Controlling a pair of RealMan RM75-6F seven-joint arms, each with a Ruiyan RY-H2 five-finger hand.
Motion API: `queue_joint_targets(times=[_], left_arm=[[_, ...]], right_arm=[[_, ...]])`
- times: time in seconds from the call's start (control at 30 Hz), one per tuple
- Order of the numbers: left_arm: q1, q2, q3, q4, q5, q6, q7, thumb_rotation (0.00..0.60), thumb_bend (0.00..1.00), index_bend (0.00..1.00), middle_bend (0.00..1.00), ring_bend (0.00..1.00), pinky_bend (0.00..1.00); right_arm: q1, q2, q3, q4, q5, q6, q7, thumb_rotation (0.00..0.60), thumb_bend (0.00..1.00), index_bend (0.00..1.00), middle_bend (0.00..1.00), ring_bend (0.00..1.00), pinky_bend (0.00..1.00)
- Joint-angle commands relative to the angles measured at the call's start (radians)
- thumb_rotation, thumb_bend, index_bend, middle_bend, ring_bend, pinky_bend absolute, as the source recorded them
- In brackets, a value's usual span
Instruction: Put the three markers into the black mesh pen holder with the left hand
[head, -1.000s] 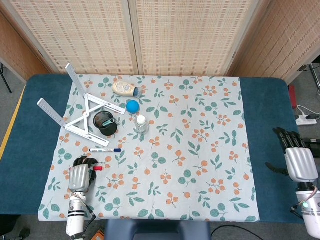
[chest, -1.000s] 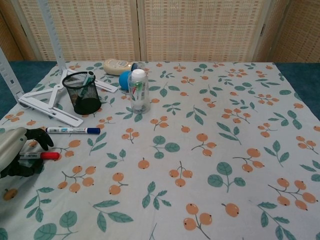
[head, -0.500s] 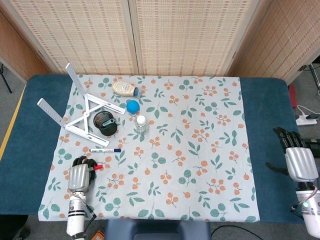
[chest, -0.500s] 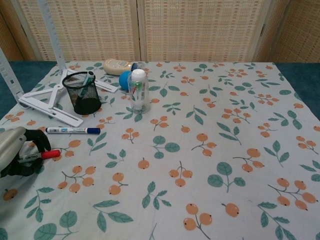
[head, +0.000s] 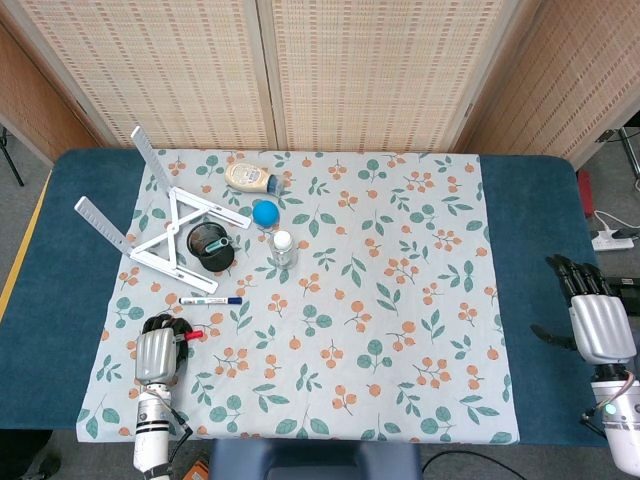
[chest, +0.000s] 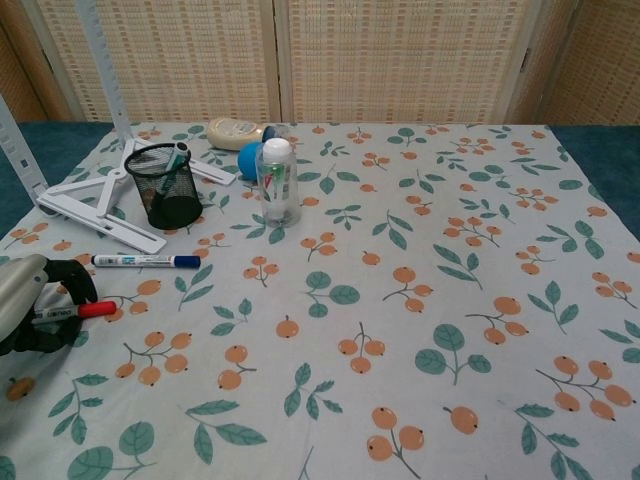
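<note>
In the head view the left hand (head: 157, 352) sits at the lower left of the frame with its dark fingers curled round the red-capped marker (head: 190, 335), whose cap pokes out to the right; compared with a second ago the cap has stayed almost in place and the hand with it — no lift yet. The blue-capped marker (head: 210, 300) lies flat on the floral cloth (head: 400, 330) just above the hand, untouched, and the black mesh pen holder (head: 210, 247) stands further up, beside the white folding stand (head: 160, 225), with a teal-capped marker (head: 217, 243) already inside. The right hand (head: 597, 320) hovers at the far right edge over the blue table, fingers extended and apart, holding nothing. In the chest view the left hand (chest: 30, 305) is at the left edge, the marker pinched between the black fingers (chest: 72, 278) and the palm, its red cap still at about the same height in the frame as before and pointing right, the barrel roughly level. I judge the grasp is secured and the lift not yet begun — one marker is in, one is in hand, one is left on the cloth. The clear bottle (chest: 277, 180) and blue ball (chest: 249, 159) stand right of the holder, off the likely path.
</note>
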Motion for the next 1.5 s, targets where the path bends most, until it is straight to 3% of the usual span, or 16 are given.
queue_joint_targets(times=[0.03,0.2,0.37,0.5,0.6,0.7,0.77,0.93,1.17,1.33,1.5], left_arm=[[0.003,0.0,0.002,-0.004,0.005,0.007,-0.006,0.6,0.41,0.57,0.57,0.24,0.21],[0.019,0.048,0.013,-0.098,0.052,0.071,-0.019,0.6,0.41,0.57,0.57,0.25,0.22],[0.028,0.253,-0.024,-0.413,0.107,0.114,-0.075,0.6,0.41,0.57,0.57,0.25,0.23],[-0.011,0.506,-0.123,-0.71,0.031,-0.034,-0.2,0.6,0.41,0.56,0.56,0.25,0.23],[-0.074,0.712,-0.255,-0.837,-0.101,-0.26,-0.444,0.6,0.4,0.57,0.56,0.25,0.23],[-0.142,0.831,-0.375,-0.812,-0.19,-0.495,-0.74,0.6,0.4,0.57,0.57,0.25,0.23],[-0.181,0.866,-0.427,-0.76,-0.2,-0.62,-0.898,0.6,0.4,0.58,0.57,0.25,0.23],[-0.285,0.839,-0.502,-0.582,-0.133,-0.813,-1.193,0.6,0.41,0.58,0.57,0.24,0.22],[-0.381,0.735,-0.503,-0.362,-0.02,-0.921,-1.45,0.6,0.4,0.58,0.57,0.25,0.22],[-0.429,0.661,-0.452,-0.217,0.096,-0.921,-1.609,0.6,0.4,0.58,0.57,0.25,0.22],[-0.455,0.614,-0.385,-0.124,0.199,-0.847,-1.768,0.6,0.4,0.58,0.57,0.24,0.21]], right_arm=[[0.0,0.0,0.0,0.0,-0.001,0.001,0.001,0.6,0.03,0.11,0.07,0.13,0.1],[-0.002,0.001,0.002,0.001,-0.001,0.006,0.006,0.6,0.03,0.11,0.07,0.13,0.1],[-0.004,0.006,0.004,0.002,0.001,0.007,0.022,0.6,0.03,0.11,0.07,0.13,0.1],[-0.005,0.009,0.004,0.002,-0.003,0.011,0.031,0.6,0.03,0.11,0.07,0.13,0.1],[-0.007,0.011,0.003,-0.002,-0.009,0.016,0.038,0.6,0.03,0.11,0.07,0.13,0.1],[-0.009,0.013,0.002,-0.006,-0.013,0.021,0.036,0.6,0.03,0.11,0.07,0.13,0.1],[-0.01,0.013,0.003,-0.008,-0.012,0.024,0.033,0.6,0.03,0.11,0.07,0.13,0.1],[-0.012,0.014,0.006,-0.009,-0.006,0.026,0.032,0.6,0.03,0.11,0.07,0.13,0.1],[-0.016,0.014,0.014,-0.005,0.01,0.03,0.025,0.6,0.03,0.11,0.07,0.13,0.1],[-0.015,0.014,0.017,-0.002,0.019,0.025,0.024,0.6,0.03,0.11,0.07,0.13,0.1],[-0.014,0.011,0.019,0.0,0.026,0.018,0.02,0.6,0.03,0.11,0.07,0.13,0.1]])
